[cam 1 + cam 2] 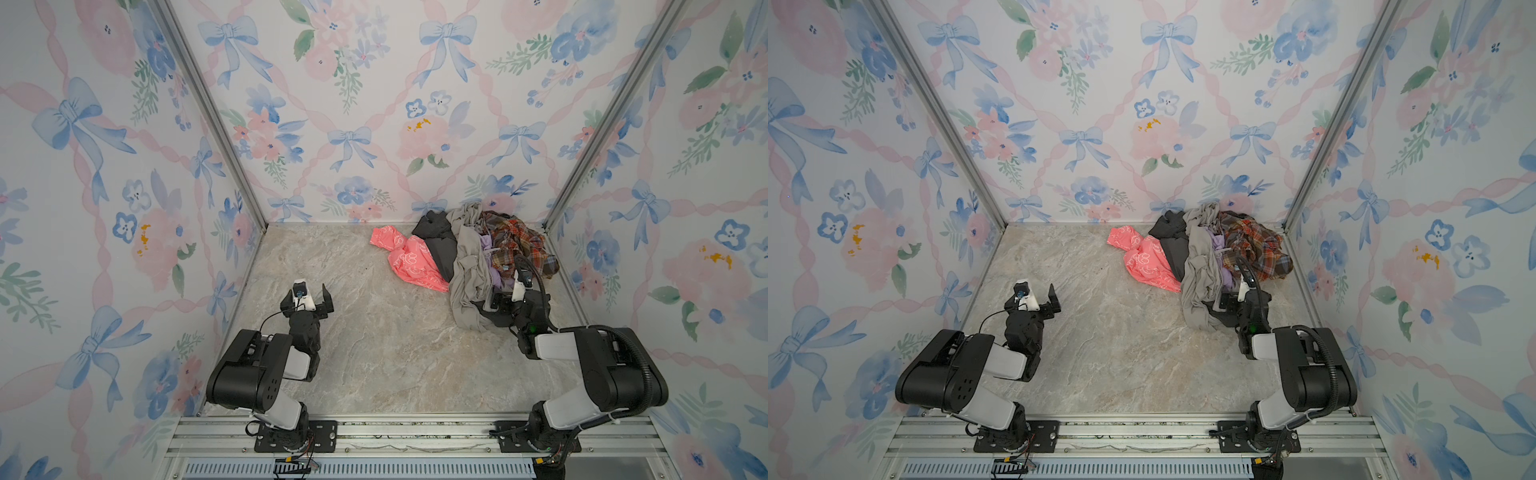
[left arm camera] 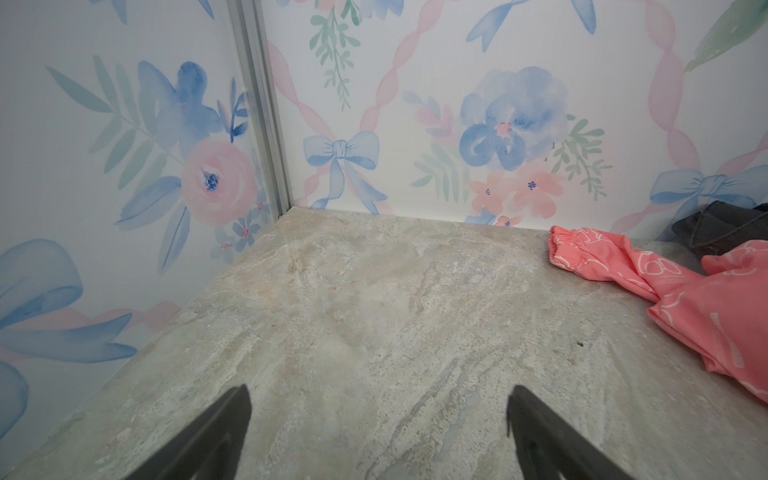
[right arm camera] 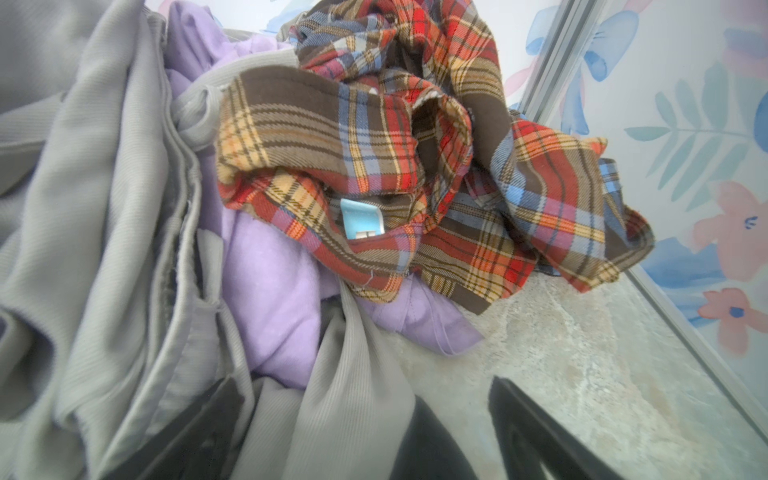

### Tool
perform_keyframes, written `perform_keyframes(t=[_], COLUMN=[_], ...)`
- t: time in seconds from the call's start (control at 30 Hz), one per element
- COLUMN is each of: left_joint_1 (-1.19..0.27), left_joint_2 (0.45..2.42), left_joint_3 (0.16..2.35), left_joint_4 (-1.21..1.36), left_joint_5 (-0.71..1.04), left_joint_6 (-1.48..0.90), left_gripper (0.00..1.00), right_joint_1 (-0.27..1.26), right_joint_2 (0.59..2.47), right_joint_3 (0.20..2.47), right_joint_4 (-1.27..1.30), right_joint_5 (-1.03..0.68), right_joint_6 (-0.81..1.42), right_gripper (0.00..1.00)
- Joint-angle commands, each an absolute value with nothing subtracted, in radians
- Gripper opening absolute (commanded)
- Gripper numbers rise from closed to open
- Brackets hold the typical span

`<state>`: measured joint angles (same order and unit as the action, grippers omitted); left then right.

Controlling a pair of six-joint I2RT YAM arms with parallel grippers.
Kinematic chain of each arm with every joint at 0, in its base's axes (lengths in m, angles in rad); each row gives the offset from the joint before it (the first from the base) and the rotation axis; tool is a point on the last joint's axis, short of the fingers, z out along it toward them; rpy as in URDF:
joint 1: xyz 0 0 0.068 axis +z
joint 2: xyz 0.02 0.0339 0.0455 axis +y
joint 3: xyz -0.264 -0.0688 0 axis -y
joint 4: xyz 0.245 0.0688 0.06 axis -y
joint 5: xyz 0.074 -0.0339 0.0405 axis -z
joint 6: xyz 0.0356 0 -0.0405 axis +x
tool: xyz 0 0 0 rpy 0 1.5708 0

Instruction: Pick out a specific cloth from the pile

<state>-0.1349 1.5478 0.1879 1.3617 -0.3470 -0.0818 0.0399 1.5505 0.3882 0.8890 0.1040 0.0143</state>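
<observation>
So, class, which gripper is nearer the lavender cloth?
Right. The right gripper sits at the edge of the pile, jaws open just short of the lavender cloth; the left gripper is over the table, far from the pile.

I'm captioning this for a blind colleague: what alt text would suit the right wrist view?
A lavender cloth lies mostly buried between a grey garment and a red-orange plaid shirt that overlaps it. The right gripper points at it with jaws open, a fold of grey fabric between them, marbled tabletop alongside.
</observation>
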Motion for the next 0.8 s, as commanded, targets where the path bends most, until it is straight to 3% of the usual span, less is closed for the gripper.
perform_keyframes(t=[0.0,0.4,0.77], left_joint_1=[-0.132,-0.145,-0.208], left_joint_2=[1.550,1.554,1.537], left_joint_3=[0.187,0.185,0.158], left_joint_4=[1.353,1.358,1.403], left_joint_5=[-0.331,-0.359,-0.445], left_joint_6=[-0.081,-0.072,-0.029], left_gripper=[0.98,0.98,0.97], right_joint_1=[0.034,0.046,0.054], right_joint_2=[1.545,1.545,1.537], right_joint_3=[0.398,0.392,0.251], right_joint_4=[0.888,0.902,1.159], right_joint_5=[0.094,0.127,0.219], right_joint_6=[0.015,0.010,0.032], right_gripper=[0.97,0.97,0.97])
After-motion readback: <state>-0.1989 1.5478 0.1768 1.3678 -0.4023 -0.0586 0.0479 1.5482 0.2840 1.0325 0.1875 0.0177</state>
